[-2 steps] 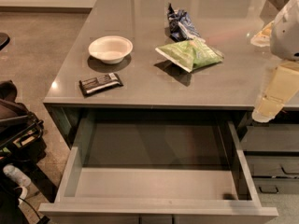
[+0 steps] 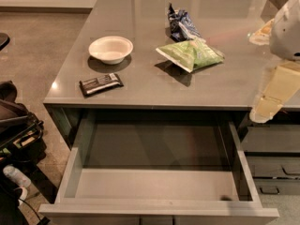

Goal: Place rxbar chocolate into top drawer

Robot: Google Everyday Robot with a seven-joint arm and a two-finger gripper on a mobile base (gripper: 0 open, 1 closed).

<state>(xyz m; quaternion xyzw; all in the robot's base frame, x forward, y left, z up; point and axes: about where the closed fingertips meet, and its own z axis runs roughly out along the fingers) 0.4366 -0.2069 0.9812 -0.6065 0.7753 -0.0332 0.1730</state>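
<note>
Nothing has visibly moved: the cream gripper (image 2: 267, 108), fully open, hangs far right of the round white bowl (image 2: 111, 49). The flat black-wrapped rxbar chocolate (image 2: 101, 84), just in front of the bowl, looks light and slick, best pinched across its width.

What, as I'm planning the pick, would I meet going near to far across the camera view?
top drawer → rxbar chocolate → green snack bag → dark blue snack bag. The white bowl is left out because it is level with the green bag. The tool hangs at the right edge of the view.
</note>
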